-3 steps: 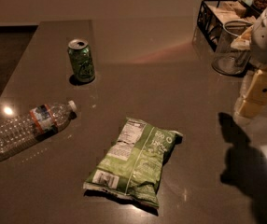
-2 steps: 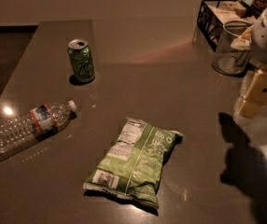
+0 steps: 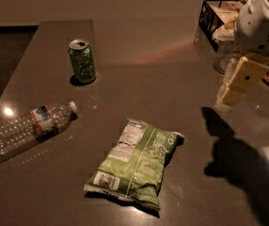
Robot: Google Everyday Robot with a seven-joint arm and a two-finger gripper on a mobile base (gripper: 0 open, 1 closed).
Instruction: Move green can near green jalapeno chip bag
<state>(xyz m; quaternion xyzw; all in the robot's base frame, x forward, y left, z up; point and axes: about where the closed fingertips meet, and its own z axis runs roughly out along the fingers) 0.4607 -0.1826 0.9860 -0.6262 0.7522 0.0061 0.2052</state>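
The green can point(image 3: 83, 61) stands upright at the back left of the dark table point(image 3: 139, 36), its silver top and pull tab showing. The green jalapeno chip bag point(image 3: 135, 164) lies flat near the front middle, label side up, well apart from the can. My gripper point(image 3: 233, 91) hangs above the table at the right, on the white arm point(image 3: 259, 25), far from both the can and the bag. It holds nothing that I can see.
A clear plastic water bottle point(image 3: 28, 128) lies on its side at the left, between can and table edge. A black wire basket point(image 3: 214, 15) with snacks and a glass container point(image 3: 228, 62) stand at the back right, behind the gripper. The arm's shadow point(image 3: 233, 159) falls front right.
The gripper and arm have shifted a little to the left and up. The can, bag and bottle have not moved.
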